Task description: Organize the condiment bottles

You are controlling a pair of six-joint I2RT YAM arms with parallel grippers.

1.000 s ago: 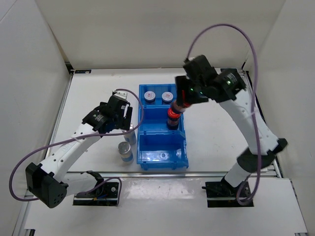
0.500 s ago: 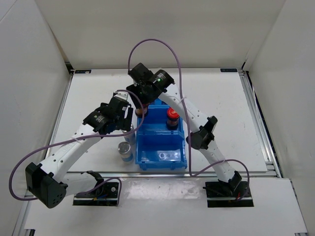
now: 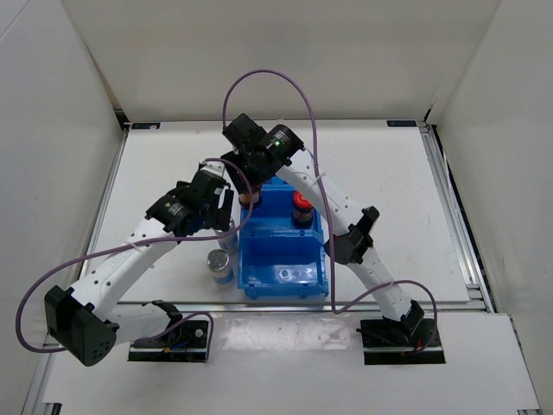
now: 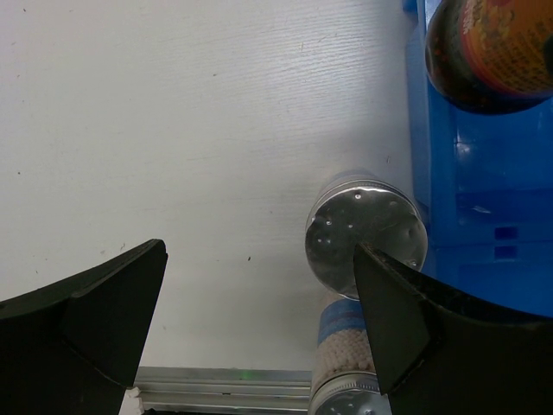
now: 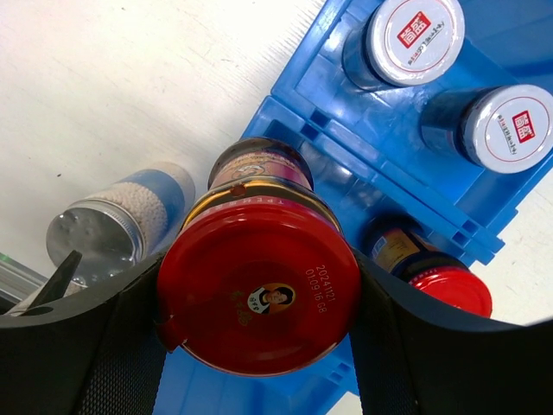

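Observation:
My right gripper (image 5: 259, 346) is shut on a dark condiment bottle with a red cap (image 5: 257, 298). It holds it over the left edge of the blue bin (image 3: 285, 277), where it also shows in the top view (image 3: 249, 197). A second red-capped bottle (image 3: 301, 206) stands in the bin's middle compartment. Two bottles with red-marked grey lids (image 5: 413, 30) (image 5: 516, 128) stand in the far compartment. My left gripper (image 4: 259, 251) is open and empty above a silver-capped bottle (image 4: 366, 233) on the table left of the bin. The other silver-capped bottle (image 3: 221, 266) stands nearer.
The bin (image 4: 484, 216) has three compartments, and the near one holds no bottles. The right arm (image 3: 328, 199) stretches across the bin and hides its far compartment in the top view. White walls enclose the table on three sides.
The right arm swung from the bin's right side to its left edge, now holding a red-capped bottle. Another red-capped bottle still stands in the middle compartment. The left arm stayed put.

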